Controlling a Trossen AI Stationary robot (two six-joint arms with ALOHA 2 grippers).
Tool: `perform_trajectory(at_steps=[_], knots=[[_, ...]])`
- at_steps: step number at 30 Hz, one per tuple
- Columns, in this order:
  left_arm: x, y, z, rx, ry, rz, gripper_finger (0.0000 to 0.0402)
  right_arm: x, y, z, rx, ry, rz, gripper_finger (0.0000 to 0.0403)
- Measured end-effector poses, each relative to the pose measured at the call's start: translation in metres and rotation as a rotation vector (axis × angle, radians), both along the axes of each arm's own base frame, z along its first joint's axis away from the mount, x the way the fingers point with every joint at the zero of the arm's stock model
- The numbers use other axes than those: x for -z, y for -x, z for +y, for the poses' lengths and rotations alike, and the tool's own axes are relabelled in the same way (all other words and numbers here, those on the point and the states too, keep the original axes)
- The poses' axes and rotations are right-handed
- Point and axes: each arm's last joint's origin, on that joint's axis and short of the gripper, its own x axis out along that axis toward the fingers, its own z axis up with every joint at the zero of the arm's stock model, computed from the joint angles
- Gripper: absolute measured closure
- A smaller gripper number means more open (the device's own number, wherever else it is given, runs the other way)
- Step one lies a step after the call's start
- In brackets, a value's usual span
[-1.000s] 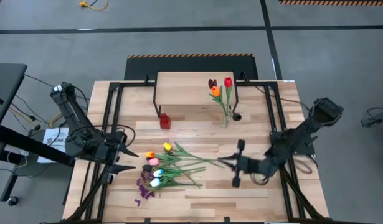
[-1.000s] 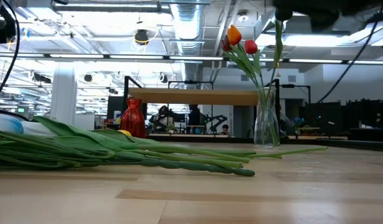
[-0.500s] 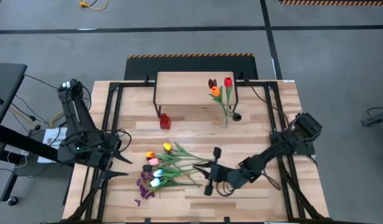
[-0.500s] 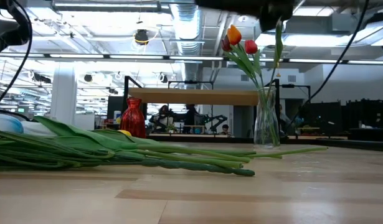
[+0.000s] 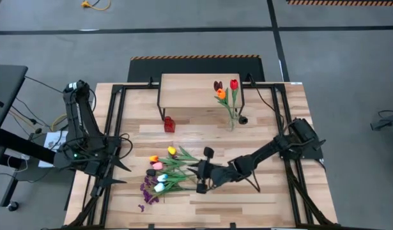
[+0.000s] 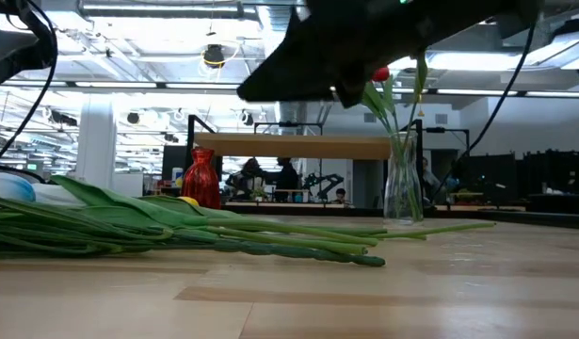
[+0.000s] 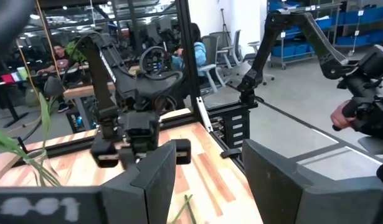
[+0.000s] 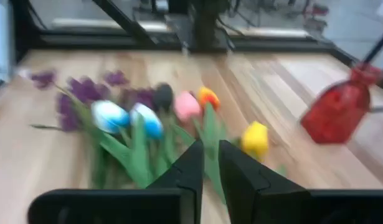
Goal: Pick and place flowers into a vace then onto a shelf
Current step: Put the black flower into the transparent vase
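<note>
The flowers lie in a loose bunch on the table, heads toward the left edge and green stems toward the right. The right wrist view shows their heads close ahead. My right gripper hangs above the stem ends, touching nothing; it is open by a narrow gap. It shows as a dark shape high up. My left gripper waits open left of the bunch. A glass vase with three tulips stands on the table before the shelf.
A small red vase stands on the table near the shelf's left leg, also seen from table height and from the right wrist. Black frame rails run along both table sides. Bare wood lies near the front edge.
My right gripper has swept toward the table's left edge, from well right of the stems to just over their ends, and now fills the top of the low view. My left arm has drawn back a little toward the left and near edges. The flowers have not moved.
</note>
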Motion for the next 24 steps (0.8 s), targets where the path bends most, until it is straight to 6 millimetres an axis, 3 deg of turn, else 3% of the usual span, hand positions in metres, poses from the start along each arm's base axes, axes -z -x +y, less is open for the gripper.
perform_trajectory(at_steps=[13, 24], knots=[[0.0, 0.0, 0.0, 0.0, 0.026, 0.006, 0.0226, 0.014, -0.003, -0.022, -0.093, -0.074, 0.179, 0.0347], [0.0, 0.0, 0.0, 0.001, 0.01, 0.002, 0.0226, 0.023, -0.009, -0.029, -0.144, -0.082, 0.208, 0.0347]])
